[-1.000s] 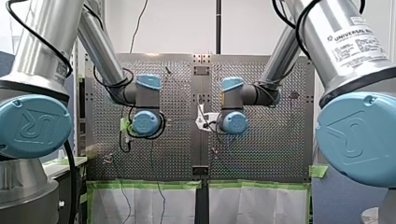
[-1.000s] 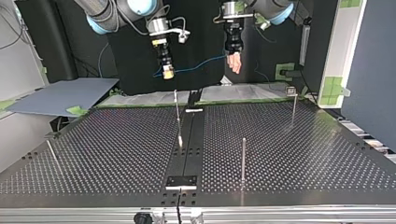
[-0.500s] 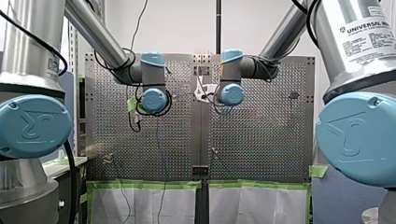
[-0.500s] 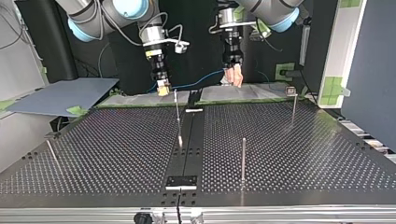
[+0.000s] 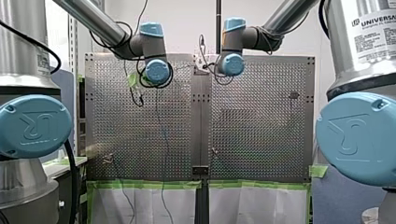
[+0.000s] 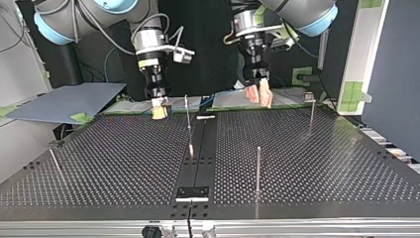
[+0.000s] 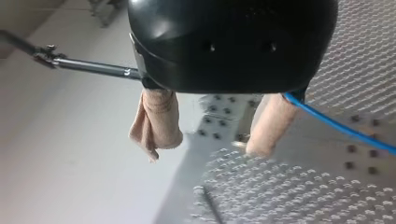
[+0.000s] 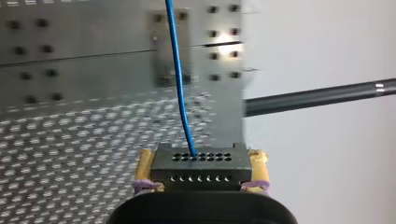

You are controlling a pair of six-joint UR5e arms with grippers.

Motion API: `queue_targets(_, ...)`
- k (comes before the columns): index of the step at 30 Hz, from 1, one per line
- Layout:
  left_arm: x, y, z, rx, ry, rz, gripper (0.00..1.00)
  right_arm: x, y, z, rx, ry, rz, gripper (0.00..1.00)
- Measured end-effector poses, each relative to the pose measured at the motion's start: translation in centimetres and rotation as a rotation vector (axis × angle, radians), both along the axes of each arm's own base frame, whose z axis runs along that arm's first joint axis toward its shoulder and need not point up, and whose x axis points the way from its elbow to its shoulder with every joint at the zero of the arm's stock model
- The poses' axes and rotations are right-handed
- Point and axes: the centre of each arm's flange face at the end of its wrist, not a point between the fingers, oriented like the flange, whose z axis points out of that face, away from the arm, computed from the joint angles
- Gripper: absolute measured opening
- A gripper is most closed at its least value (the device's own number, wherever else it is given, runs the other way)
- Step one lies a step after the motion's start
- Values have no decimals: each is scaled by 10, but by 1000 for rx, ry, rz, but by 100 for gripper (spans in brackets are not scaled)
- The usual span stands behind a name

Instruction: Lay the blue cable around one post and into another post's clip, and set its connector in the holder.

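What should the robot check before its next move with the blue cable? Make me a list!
1. Connector gripped by my right gripper: ok.
2. Blue cable joined to the connector: ok.
3. My left gripper holding the cable: not ok, fingers apart, cable beside one.
4. Cable around a post: not ok, none yet.
5. Cable's far end free of snags: cannot tell.

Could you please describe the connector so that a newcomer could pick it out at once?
In the top view, follow my right arm from the upper left down to its tool near the far edge of the perforated table. The connector is the small black block clamped between that tool's yellow pads. Only it has two rows of small holes, with the blue cable leaving one.
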Motion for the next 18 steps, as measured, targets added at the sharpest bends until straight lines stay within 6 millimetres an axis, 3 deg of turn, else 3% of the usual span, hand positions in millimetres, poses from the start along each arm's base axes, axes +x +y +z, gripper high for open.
queue_targets(12,7,18,76,-29,-73,31,100,-11,16,94,-85,-51,26,0)
queue_targets(18,18,17,93,-12,-75,12,100,-7,15,110,-85,-44,42,0)
